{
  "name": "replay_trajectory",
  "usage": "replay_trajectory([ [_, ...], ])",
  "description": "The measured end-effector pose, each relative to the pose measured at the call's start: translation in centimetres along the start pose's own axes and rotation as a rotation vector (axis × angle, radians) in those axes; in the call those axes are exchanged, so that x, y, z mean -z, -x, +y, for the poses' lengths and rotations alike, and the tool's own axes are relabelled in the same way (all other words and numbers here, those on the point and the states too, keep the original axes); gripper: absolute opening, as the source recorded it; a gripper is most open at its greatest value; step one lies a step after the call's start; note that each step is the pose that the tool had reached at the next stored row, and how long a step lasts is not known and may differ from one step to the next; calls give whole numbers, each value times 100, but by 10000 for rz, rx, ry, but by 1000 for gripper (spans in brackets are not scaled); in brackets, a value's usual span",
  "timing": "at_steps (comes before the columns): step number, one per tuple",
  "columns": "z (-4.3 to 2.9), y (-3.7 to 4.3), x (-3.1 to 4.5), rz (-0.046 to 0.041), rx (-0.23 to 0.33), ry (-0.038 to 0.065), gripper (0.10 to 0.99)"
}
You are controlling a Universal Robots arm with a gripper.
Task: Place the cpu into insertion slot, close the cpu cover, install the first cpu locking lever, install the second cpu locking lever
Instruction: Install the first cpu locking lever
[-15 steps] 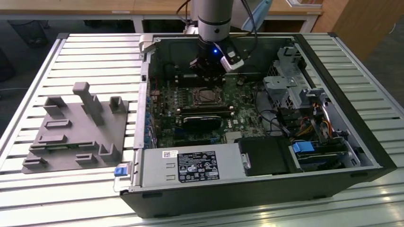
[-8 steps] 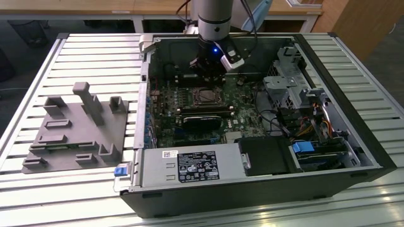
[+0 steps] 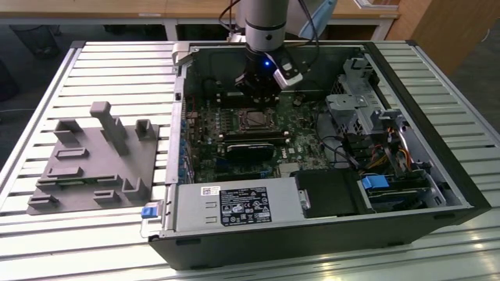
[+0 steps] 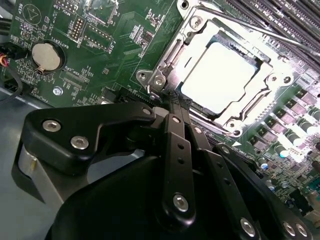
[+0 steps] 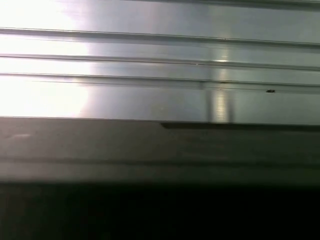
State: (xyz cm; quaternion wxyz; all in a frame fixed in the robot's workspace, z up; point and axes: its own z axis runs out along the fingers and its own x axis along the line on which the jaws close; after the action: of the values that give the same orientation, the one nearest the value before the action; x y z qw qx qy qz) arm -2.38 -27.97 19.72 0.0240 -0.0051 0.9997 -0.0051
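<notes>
Fingers pressed together and empty, the black end effector (image 4: 175,102) hovers just beside the silvery square cpu cover (image 4: 167,62), closed over the silvery-grey square cpu (image 4: 220,80).

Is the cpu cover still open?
No, in the second wrist view the cpu cover lies flat around the cpu.

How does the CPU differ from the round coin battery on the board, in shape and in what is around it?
The CPU is square with a pale matte metal top; the battery is round and shinier. The CPU looks larger than the battery in the second wrist view. The cover, a silvery frame, lies around the CPU; the battery sits in a round holder amid bare green board. Both lie flat and are metallic.
</notes>
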Motion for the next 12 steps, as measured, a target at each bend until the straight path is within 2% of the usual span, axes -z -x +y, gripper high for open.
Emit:
replay_trajectory([
  [1, 0, 2, -4, 1, 0, -2, 106],
  [4, 7, 5, -10, -5, -4, 129, 106],
  [8, 18, 6, -11, -7, -7, 245, 106],
  [12, 23, 7, -6, -9, -10, 291, 106],
])
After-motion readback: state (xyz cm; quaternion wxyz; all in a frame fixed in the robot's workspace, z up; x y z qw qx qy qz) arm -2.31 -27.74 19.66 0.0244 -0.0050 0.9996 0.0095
